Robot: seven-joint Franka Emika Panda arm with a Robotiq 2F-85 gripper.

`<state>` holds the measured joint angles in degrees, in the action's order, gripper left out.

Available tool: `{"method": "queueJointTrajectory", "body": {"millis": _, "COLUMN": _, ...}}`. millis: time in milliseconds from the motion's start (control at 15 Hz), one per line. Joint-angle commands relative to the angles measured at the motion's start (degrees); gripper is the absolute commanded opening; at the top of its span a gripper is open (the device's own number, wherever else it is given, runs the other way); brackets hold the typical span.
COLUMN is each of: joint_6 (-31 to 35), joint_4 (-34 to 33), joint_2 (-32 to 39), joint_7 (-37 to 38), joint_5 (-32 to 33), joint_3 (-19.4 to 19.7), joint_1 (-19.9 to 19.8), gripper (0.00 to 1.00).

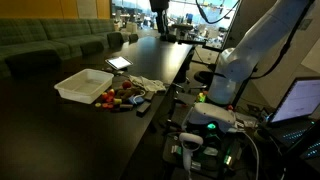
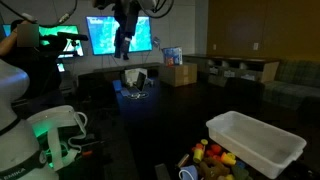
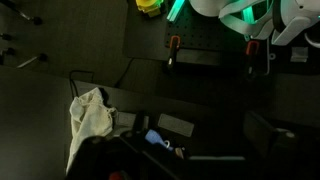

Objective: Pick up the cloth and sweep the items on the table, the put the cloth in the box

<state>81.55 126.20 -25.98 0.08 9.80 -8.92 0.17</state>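
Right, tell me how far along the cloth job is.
Nothing looks done: the cloth lies loose beside the items, unswept next to the white box, which looks empty. In hand: the tool hangs high above, gripping nothing I can see. Left: grasp cloth, sweep, box it.

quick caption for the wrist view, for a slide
Wrist view from above: crumpled white cloth lies ungrasped, a small blue item near it.

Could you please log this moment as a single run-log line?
gripper: high above table, jaws unclear | cloth: lying ungrasped | items: beside white box
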Motion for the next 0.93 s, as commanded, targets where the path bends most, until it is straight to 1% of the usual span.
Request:
{"method": "queueJointTrajectory", "body": {"millis": 0, "joint_6": -0.24, "joint_4": -0.27, "joint_2": 0.17, "joint_7": 0.62, "joint_5": 0.45, "joint_3": 1.45, "joint_1": 1.83, "gripper": 1.00}}
{"method": "queueJointTrajectory", "body": {"millis": 200, "joint_6": -0.24, "joint_4": -0.42, "joint_2": 0.00, "joint_7": 0.62, "joint_5": 0.45, "joint_3": 1.45, "joint_1": 1.83, "gripper": 1.00}}
{"method": "queueJointTrajectory", "body": {"millis": 400, "joint_6": 1.69, "joint_4": 0.13, "joint_2": 0.42, "joint_7": 0.83, "joint_5": 0.60, "joint_3": 2.11, "joint_1": 1.56, "gripper": 1.00}}
{"method": "queueJointTrajectory", "body": {"millis": 600, "joint_6": 7.25, "joint_4": 3.01, "joint_2": 0.24, "joint_7": 0.46, "joint_5": 0.82, "joint_3": 4.45, "joint_1": 0.59, "gripper": 1.00}}
{"method": "queueJointTrajectory", "body": {"millis": 867, "joint_6": 20.14, "joint_4": 10.31, "joint_2": -0.22, "joint_7": -2.16, "joint_5": 3.03, "joint_3": 9.99, "joint_1": -1.79, "gripper": 1.00}}
